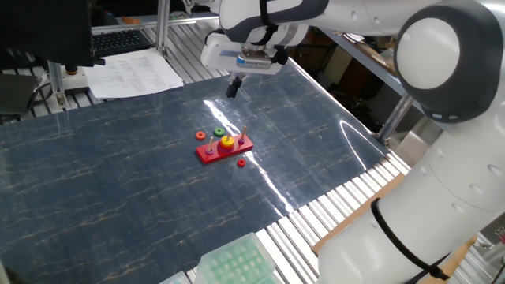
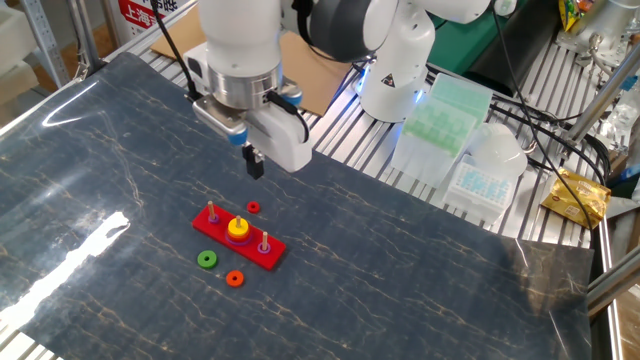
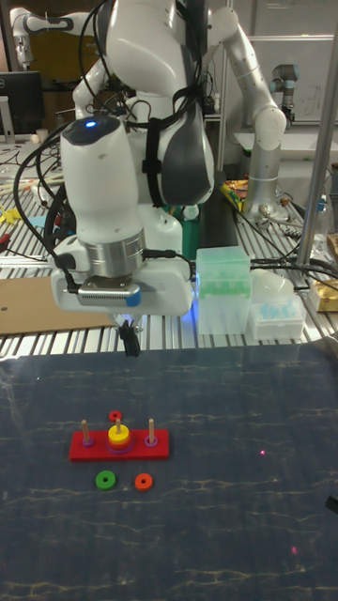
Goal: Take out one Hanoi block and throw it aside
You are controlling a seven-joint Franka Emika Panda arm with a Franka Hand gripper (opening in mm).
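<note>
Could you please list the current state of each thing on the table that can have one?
Yellow Hanoi block: seated on the middle peg, untouched.
Red pegged base: flat on the table.
Green ring: loose on the table.
Orange ring: loose on the table.
Small red ring: loose on the table.
Gripper: raised, holding nothing, fingers together.

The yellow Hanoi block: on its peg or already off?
On. The yellow Hanoi block sits on the middle peg of the red base; the gripper hangs above, apart.

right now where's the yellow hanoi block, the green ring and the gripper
yellow Hanoi block (image 2: 238,228), the other fixed view, its top face on the middle peg
green ring (image 2: 206,259), the other fixed view, its rim, flat on the table
gripper (image 2: 255,167), the other fixed view, its dark fingertips
</note>
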